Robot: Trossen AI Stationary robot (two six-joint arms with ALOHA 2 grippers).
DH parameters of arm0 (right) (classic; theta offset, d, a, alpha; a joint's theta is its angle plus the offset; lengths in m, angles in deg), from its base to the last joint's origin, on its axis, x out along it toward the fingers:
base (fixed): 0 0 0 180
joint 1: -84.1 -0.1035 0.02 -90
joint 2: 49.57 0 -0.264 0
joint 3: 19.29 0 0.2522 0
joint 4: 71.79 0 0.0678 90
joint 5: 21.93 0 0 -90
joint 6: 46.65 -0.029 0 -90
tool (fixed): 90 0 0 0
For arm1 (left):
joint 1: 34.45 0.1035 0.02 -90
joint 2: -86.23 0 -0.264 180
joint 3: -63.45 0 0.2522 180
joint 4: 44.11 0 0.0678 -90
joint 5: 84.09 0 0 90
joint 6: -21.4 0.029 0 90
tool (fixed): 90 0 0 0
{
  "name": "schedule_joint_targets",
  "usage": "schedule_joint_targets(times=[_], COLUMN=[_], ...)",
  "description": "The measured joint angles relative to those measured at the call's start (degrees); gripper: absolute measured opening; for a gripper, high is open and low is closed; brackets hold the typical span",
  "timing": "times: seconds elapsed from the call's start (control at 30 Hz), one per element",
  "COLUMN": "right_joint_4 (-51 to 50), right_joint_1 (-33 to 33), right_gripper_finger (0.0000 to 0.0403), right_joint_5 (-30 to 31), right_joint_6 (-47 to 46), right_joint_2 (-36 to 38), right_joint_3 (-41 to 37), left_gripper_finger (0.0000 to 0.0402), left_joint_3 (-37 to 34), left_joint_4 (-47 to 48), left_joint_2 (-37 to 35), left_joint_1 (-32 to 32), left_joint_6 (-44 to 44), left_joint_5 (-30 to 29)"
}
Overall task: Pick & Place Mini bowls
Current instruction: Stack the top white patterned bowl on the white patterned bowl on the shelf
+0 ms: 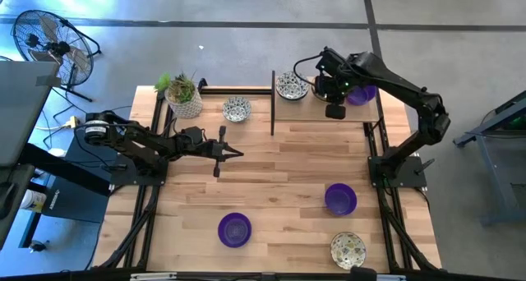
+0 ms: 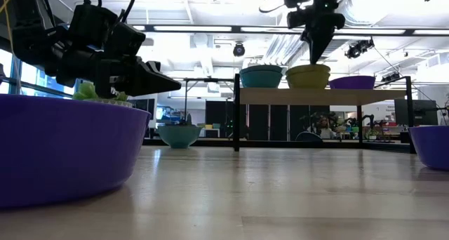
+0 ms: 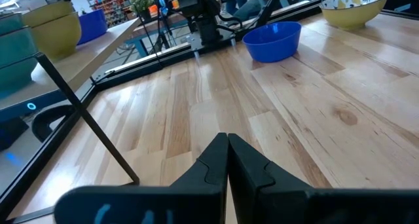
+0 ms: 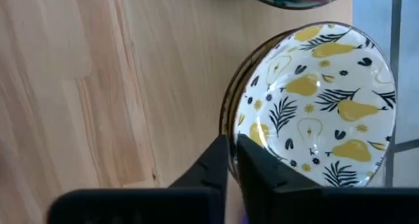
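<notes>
On the raised shelf (image 1: 320, 112) at the back right stand mini bowls: patterned, purple, and between them a stack of white ones with yellow pears (image 4: 314, 99). My right gripper (image 4: 232, 149) points down, shut on the rim of a bowl in that middle stack. My left gripper (image 1: 238, 154) is shut and level over the table's left middle, holding nothing. On the table rest a patterned bowl (image 1: 237, 108), two purple bowls (image 1: 340, 199) (image 1: 234, 229) and a patterned bowl (image 1: 348, 249).
A white pot with a green plant (image 1: 184, 96) stands at the back left. The shelf's dark frame post (image 1: 273, 100) rises between the shelf and the far patterned bowl. Bare wood (image 1: 279, 174) lies between the two arms.
</notes>
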Motion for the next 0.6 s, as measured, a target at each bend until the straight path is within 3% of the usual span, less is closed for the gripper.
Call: schedule_joint_targets(times=[0.1,0.3,0.6], right_joint_4=[0.3,0.7,1.5], right_joint_1=[0.0,0.0,0.0], right_gripper_finger=[0.0005,0.0019,0.0003], right_joint_5=[0.2,0.0,-1.6], right_joint_6=[0.2,0.0,-0.1], right_joint_2=[-0.1,-0.1,-0.3], right_joint_3=[0.0,0.0,0.0], left_gripper_finger=[0.0001,0.0001,0.0001], left_joint_3=[0.0,0.0,0.0], left_joint_4=[0.0,0.0,0.0], left_joint_2=[0.0,0.0,0.0], left_joint_1=[0.0,0.0,0.0], left_joint_6=[-0.1,-0.3,-0.3], left_joint_5=[0.0,0.0,0.0])
